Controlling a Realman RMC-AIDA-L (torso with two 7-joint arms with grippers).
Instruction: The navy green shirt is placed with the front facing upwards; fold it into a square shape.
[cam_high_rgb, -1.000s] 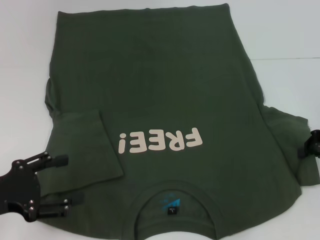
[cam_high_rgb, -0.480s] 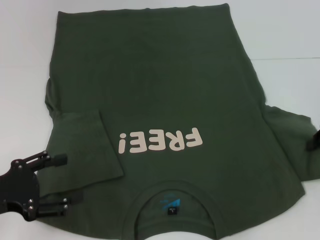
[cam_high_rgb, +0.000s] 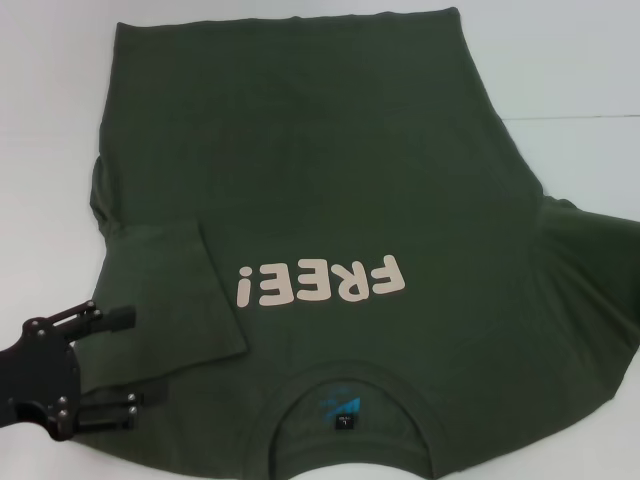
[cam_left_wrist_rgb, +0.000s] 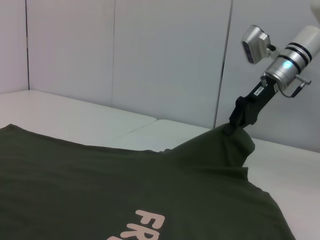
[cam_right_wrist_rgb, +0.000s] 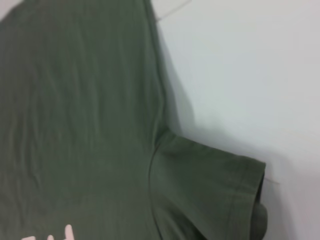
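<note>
Shirt (cam_high_rgb: 330, 200) spread face-up on white table (cam_high_rgb: 580, 80), collar nearest the robot, pink lettering (cam_high_rgb: 322, 281) reading upside down from the head camera. Left sleeve (cam_high_rgb: 165, 300) already folded inward over the chest, hence left gripper (cam_high_rgb: 125, 365) parked just beside it, fingers apart, gripping nothing. Right gripper (cam_left_wrist_rgb: 240, 121) pinched on right sleeve (cam_left_wrist_rgb: 227, 145), cloth pulled up into a peak, presumably to carry it inward for the matching fold. Compared with a second ago: right gripper gone from the head view's edge, sleeve raised and drawn taut
</note>
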